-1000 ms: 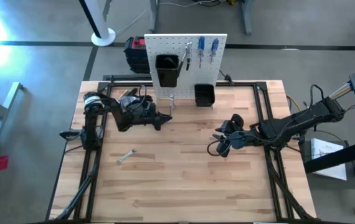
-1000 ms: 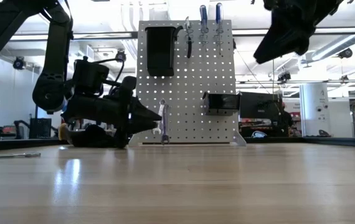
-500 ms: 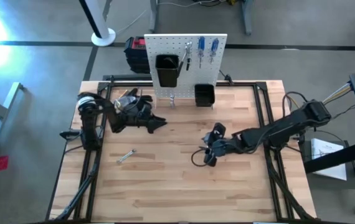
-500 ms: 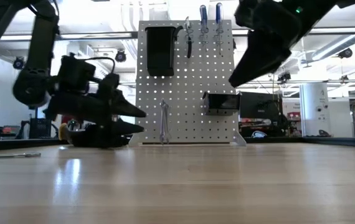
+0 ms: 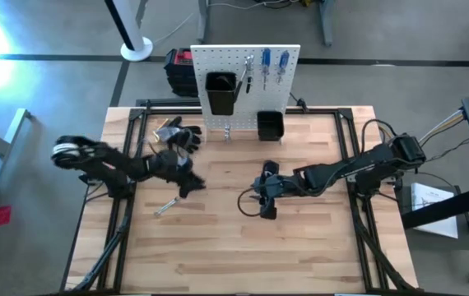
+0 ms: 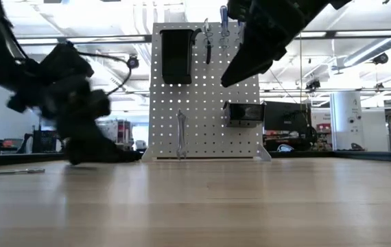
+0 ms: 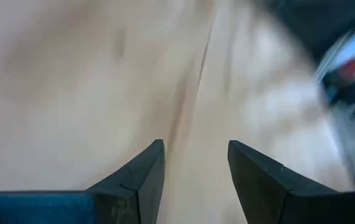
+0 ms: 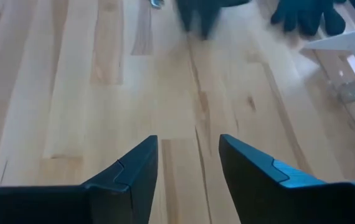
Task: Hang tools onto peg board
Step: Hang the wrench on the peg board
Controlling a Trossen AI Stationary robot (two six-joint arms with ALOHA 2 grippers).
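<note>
the dark left gripper (image 5: 192, 186), fingers apart and empty, hovers near a slim silver wrench (image 5: 166, 206) lying flat on the pale, plank-grained wooden table (image 5: 218, 247). the dark right gripper (image 5: 264, 205), also spread and empty, hangs mid-table. the upright white perforated peg board (image 5: 243, 74) holds 2 blue-handled screwdrivers (image 5: 274, 64).

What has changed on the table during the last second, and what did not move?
The left gripper left the silver wrench leaning at the peg board and pulled back toward the loose wrench. The right gripper swept toward the table's middle. Both are open and empty. Hung tools, bins and gloves stayed put.
</note>
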